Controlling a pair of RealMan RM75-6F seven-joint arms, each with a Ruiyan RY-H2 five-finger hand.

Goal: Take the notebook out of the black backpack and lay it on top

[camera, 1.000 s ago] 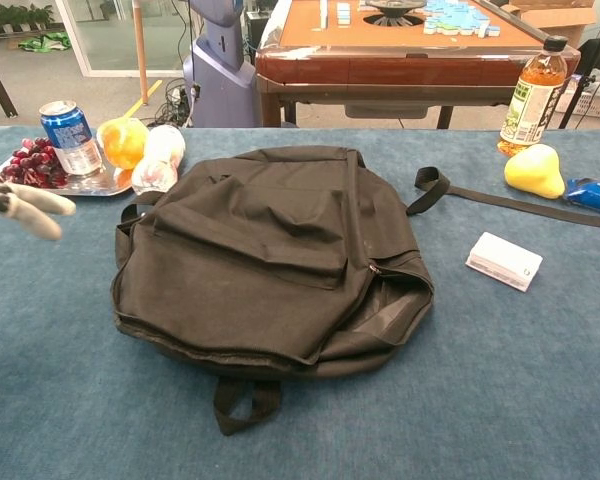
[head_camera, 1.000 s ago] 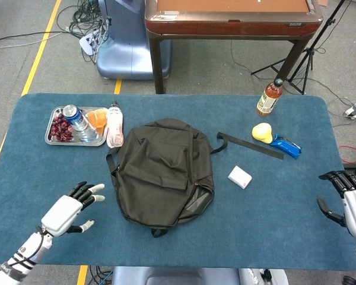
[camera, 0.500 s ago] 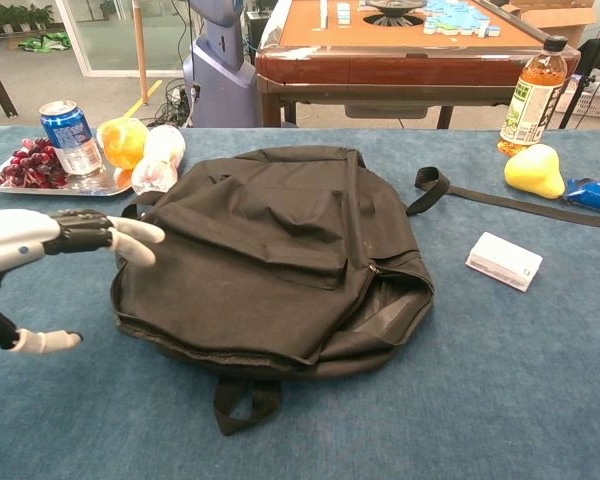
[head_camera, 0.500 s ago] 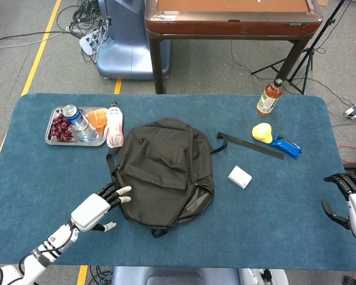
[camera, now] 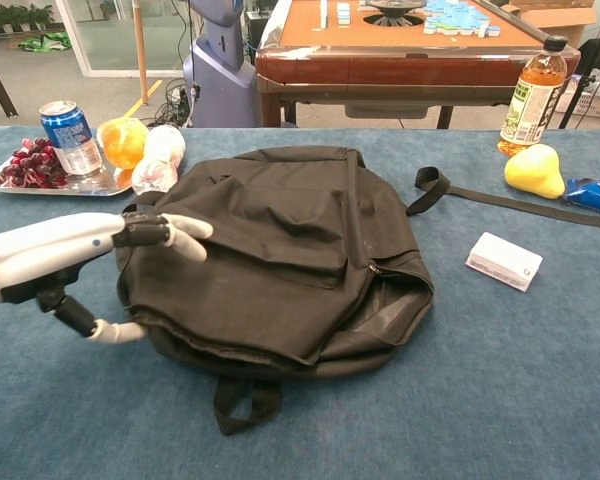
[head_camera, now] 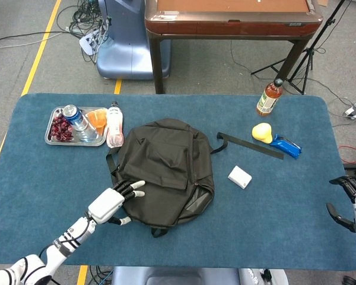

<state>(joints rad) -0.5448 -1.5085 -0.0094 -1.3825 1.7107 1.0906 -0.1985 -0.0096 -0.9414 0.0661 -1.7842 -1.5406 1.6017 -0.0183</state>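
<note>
Now your left robot hand (head_camera: 114, 200) is over the near-left corner of the black backpack (head_camera: 165, 171); half a second ago it was just short of that edge, and a second ago well out on the blue bench (head_camera: 273, 225). Fingers spread, holding nothing; in the chest view the fingertips (camera: 185, 236) lie on or just above the fabric, thumb low beside the bag's rim — contact not certain. Right robot hand (head_camera: 355, 202) sits at the far right bench edge, drawn slightly back, fingers apart, empty. Notebook not visible; presumably inside. Backpack lies flat, and its zip opening (camera: 385, 312) gapes on the near-right side, away from your left robot hand. Judgement: approach done, extraction not yet begun. You likely grip the bag's flap here next and lift it.
</note>
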